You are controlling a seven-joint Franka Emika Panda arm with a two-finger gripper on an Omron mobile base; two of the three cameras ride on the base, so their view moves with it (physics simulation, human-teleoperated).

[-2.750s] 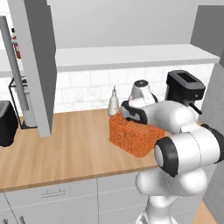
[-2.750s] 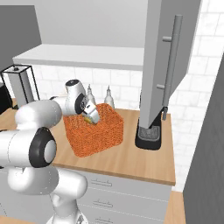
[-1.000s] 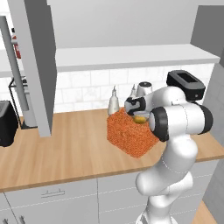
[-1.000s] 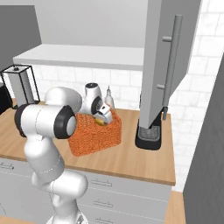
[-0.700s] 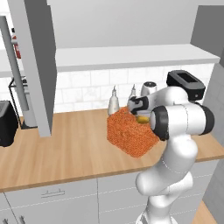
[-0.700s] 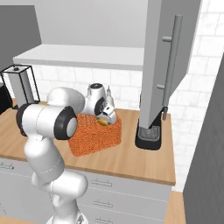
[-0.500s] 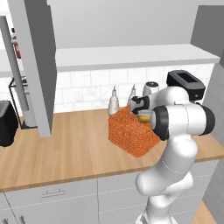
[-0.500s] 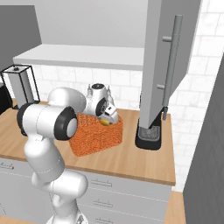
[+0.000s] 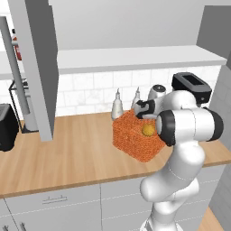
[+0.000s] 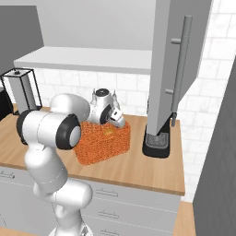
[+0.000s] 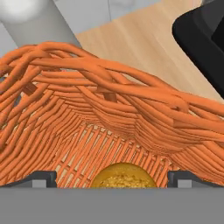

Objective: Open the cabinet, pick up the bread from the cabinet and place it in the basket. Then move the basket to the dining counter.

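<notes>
One round bread [image 11: 121, 176] inside basket [image 11: 109, 118], no long axis; tool [image 11: 112, 178] spread wide above it.

Left base view from behind the arm at its left, facing forward and down over the wood worktop [image 9: 67, 149], right base view likewise from its right, both sharing the basket [image 9: 133, 137] near centre, hand view close inside the basket, bread [image 11: 122, 176] at 6 o'clock

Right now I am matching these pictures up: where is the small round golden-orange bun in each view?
Left base view: bun right of centre, in the orange woven basket.
Right base view: bun left of centre, inside the basket.
Hand view: bun at bottom centre, on the basket floor.
Shared landmark: the basket.
</notes>
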